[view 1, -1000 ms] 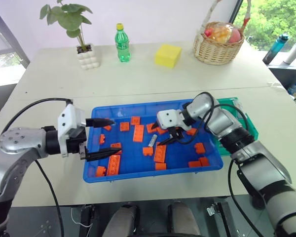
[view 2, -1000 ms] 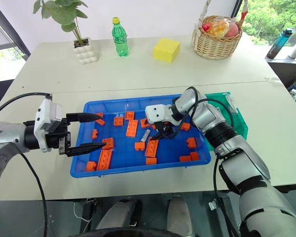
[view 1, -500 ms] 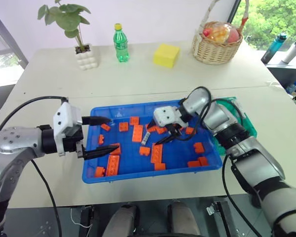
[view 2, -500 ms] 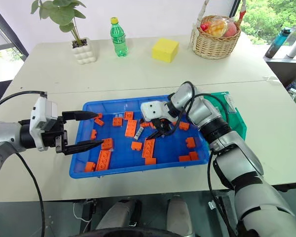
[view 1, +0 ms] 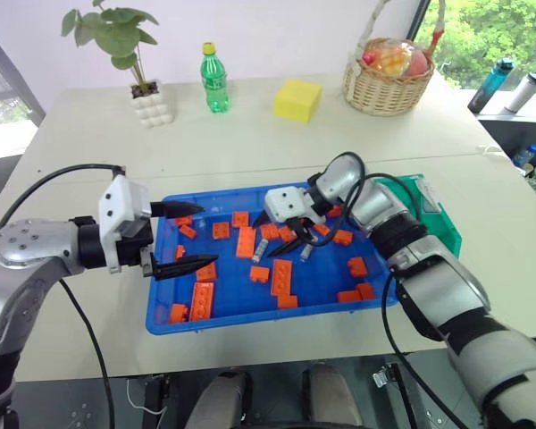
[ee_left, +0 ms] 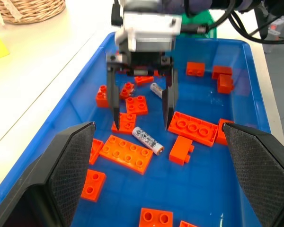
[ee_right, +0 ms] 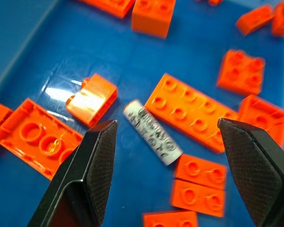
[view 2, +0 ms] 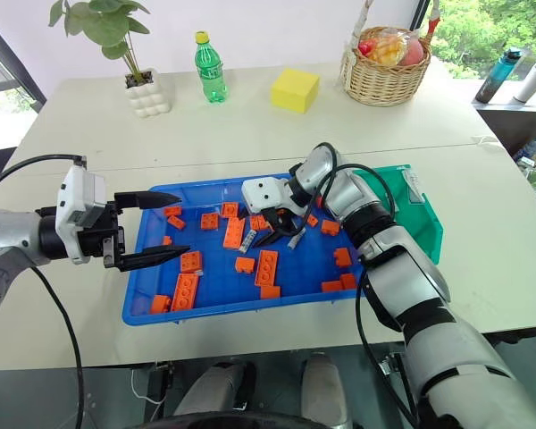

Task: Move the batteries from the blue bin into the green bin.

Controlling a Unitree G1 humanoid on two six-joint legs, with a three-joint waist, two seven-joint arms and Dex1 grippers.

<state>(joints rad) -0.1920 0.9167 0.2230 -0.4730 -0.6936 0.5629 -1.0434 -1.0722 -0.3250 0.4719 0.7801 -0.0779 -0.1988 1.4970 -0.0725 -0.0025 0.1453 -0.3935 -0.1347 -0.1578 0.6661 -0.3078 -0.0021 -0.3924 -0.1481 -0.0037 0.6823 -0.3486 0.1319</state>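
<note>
While the right gripper (ee_left: pixel 141 126) hangs over the middle of the blue bin (view 1: pixel 250 315), its two black fingers are spread wide with nothing between them — a battery (ee_right: pixel 152 132) lies flat on the bin floor right below the gap, untouched, wedged in among the orange bricks (view 1: pixel 282 276). A second battery (ee_left: pixel 155 89) sits a bit further right under the gripper body, also lying down. The left gripper (view 1: pixel 186 238) hovers at the bin's left edge, fingers apart and empty too, pointed in toward the bricks. The green bin (view 1: pixel 444 229) sits tucked against the blue bin's right end — can't tell what's inside it from here.
</note>
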